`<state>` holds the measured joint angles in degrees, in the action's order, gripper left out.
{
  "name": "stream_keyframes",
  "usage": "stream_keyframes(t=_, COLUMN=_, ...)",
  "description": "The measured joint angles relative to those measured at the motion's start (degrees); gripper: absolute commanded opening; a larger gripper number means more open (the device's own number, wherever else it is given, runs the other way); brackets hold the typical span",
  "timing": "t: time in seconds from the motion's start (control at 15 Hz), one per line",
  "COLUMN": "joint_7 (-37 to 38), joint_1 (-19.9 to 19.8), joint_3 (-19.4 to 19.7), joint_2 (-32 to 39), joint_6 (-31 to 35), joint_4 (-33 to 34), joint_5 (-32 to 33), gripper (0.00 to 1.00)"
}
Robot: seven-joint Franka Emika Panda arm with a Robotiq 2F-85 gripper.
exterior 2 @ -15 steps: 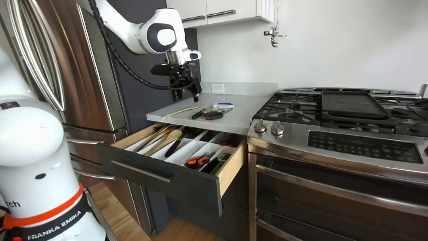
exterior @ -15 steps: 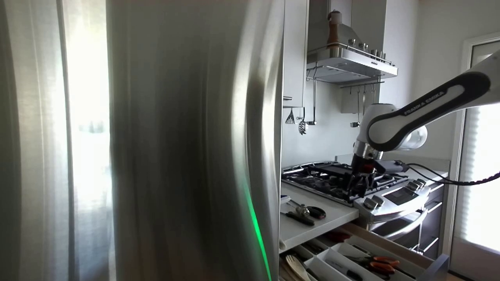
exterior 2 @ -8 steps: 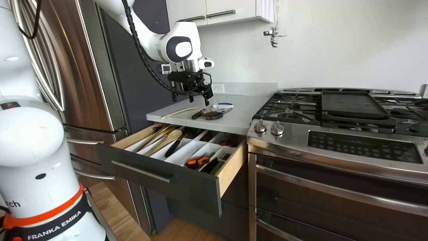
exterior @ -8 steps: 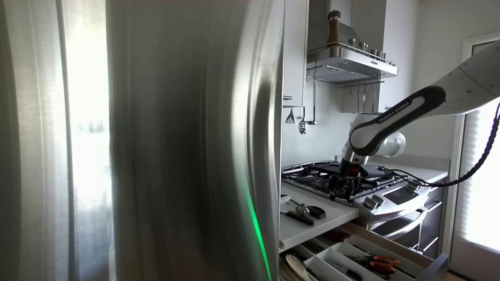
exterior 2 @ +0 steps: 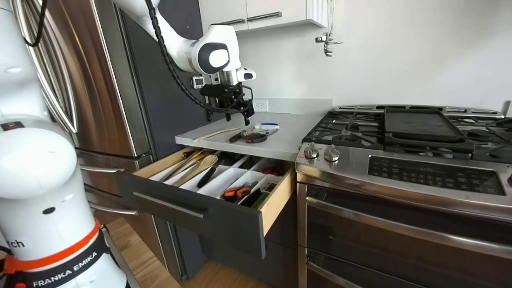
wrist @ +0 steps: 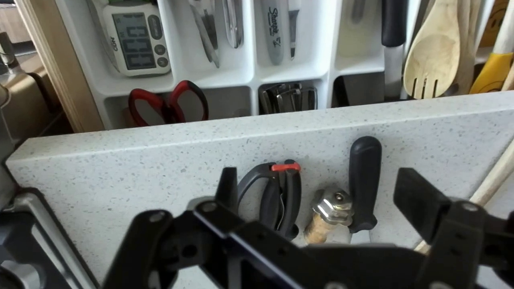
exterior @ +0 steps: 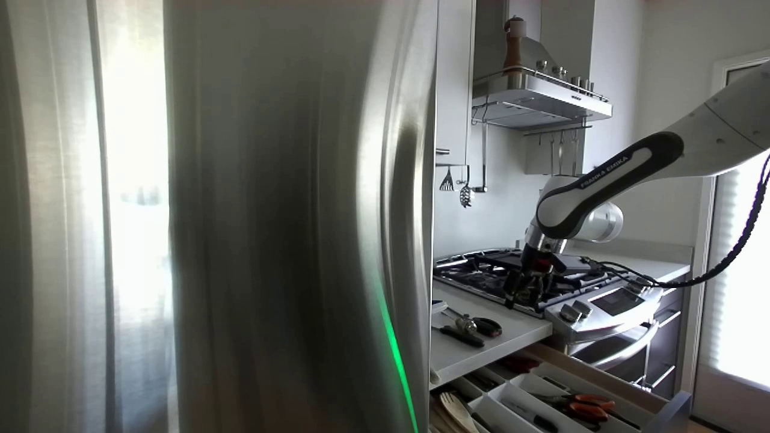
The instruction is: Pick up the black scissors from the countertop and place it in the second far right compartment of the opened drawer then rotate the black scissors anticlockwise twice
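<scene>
— Tool [wrist: 321, 192] condition?
— Spread apart, holding nothing; suspended above the surface [exterior 2: 294, 132].
— Where are the black scissors [wrist: 271, 204]?
— On the surface, right of the black-handled implement [exterior 2: 236, 137] in an exterior view.
— What is complete?
— Drawer [exterior 2: 208, 228] stands open; otherwise, no step appears complete. Outstanding: pick-up, placement in the compartment [exterior 2: 250, 177] probably second from right, two anticlockwise rotations.
</scene>
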<state>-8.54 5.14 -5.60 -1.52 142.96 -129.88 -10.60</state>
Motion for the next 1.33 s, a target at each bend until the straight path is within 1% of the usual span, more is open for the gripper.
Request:
stream_keyframes(t=0.13, joint_7=-3.53, joint_1=0.22, joint_3=-0.09, joint_2=1.65, joint_6=1.99, joint_4=0.96, joint_5=-2.64, gripper=0.98)
stream_keyframes(t=0.33, joint_7=-7.64, joint_1=0.19, joint_3=-0.2, joint_2=5.24, joint_6=6.24, joint_4=3.09, joint_5=-5.17, gripper=0.72)
stream_keyframes(t=0.47, joint_7=-9.88, joint_1=-0.01, joint_3=-0.33, joint_2=7.74, joint_6=8.1, joint_4=4.86, joint_5=-6.96, gripper=0.62)
stream_keyframes(t=0.53, joint_7=-11.04, joint_1=-0.19, joint_3=-0.5, joint_2=8.99, joint_6=8.8, joint_4=5.77, joint_5=-7.91, gripper=0.63)
stream_keyframes(t=0.6, joint_7=-11.96, joint_1=-0.41, joint_3=-0.71, joint_2=10.09, joint_6=9.18, joint_4=6.62, joint_5=-8.64, gripper=0.56)
stream_keyframes(t=0.73, joint_7=-13.2, joint_1=-0.96, joint_3=-1.3, joint_2=12.19, joint_6=10.16, joint_4=8.02, joint_5=-9.4, gripper=0.59)
stream_keyframes(t=0.8, joint_7=-13.47, joint_1=-1.31, joint_3=-1.69, joint_2=13.16, joint_6=10.65, joint_4=8.58, joint_5=-9.47, gripper=0.56)
stream_keyframes(t=0.87, joint_7=-13.66, joint_1=-1.67, joint_3=-2.09, joint_2=14.04, joint_6=11.1, joint_4=9.04, joint_5=-9.48, gripper=0.6)
stream_keyframes(t=1.0, joint_7=-13.97, joint_1=-2.39, joint_3=-2.8, joint_2=15.68, joint_6=11.85, joint_4=9.96, joint_5=-9.48, gripper=0.63)
stream_keyframes(t=1.07, joint_7=-14.05, joint_1=-2.84, joint_3=-3.22, joint_2=16.39, joint_6=12.32, joint_4=10.29, joint_5=-9.52, gripper=0.67)
stream_keyframes(t=1.13, joint_7=-14.22, joint_1=-3.34, joint_3=-3.73, joint_2=17.1, joint_6=12.79, joint_4=10.7, joint_5=-9.59, gripper=0.65)
stream_keyframes(t=1.2, joint_7=-14.46, joint_1=-3.83, joint_3=-4.26, joint_2=17.79, joint_6=13.26, joint_4=11.12, joint_5=-9.75, gripper=0.68)
stream_keyframes(t=1.27, joint_7=-14.79, joint_1=-4.37, joint_3=-4.88, joint_2=18.48, joint_6=13.55, joint_4=11.52, joint_5=-10.0, gripper=0.65)
stream_keyframes(t=1.33, joint_7=-15.24, joint_1=-4.88, joint_3=-5.57, joint_2=19.16, joint_6=14.04, joint_4=11.86, joint_5=-10.37, gripper=0.65)
